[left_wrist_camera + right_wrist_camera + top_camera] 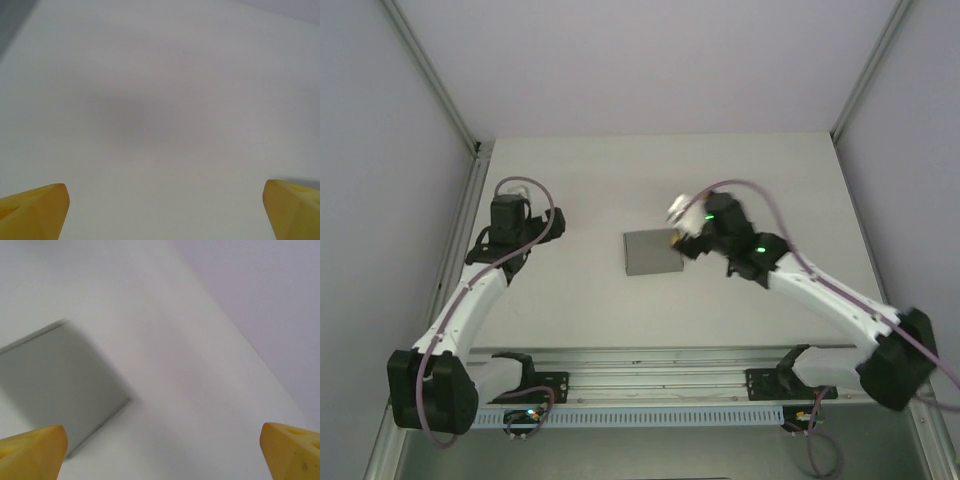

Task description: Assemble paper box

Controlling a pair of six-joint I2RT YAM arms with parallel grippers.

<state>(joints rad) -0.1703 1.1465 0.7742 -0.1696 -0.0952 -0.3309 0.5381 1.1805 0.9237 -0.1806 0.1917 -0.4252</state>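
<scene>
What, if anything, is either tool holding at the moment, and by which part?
Nothing is held. The right tool stands open with the paper box lying on the table beside it; the left tool is open over bare table.

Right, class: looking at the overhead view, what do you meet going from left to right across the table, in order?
Left arm → paper box → right arm
</scene>
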